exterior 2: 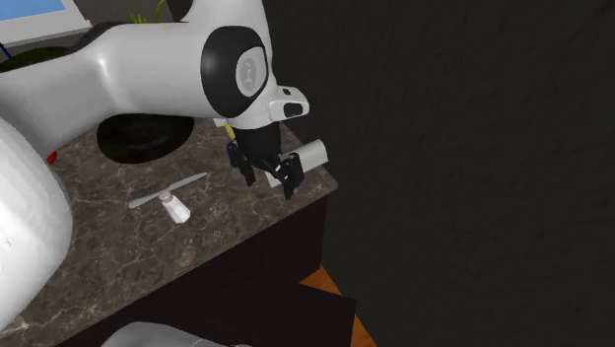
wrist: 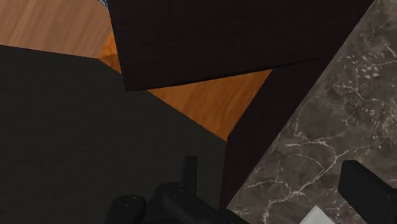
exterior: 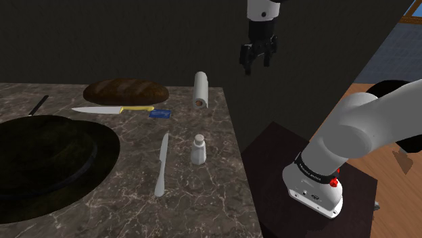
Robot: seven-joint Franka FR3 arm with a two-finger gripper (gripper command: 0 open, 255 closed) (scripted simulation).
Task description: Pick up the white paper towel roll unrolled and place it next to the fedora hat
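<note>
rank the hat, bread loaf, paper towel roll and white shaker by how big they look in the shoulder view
1. black hat, by far the largest
2. bread loaf
3. paper towel roll and white shaker look about alike; the roll sits farther from the camera, so I won't rank those two.

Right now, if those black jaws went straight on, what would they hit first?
Probably the orange wooden floor between the marble counter and the dark stand, though they might clip the counter's edge; depth is unclear.
</note>
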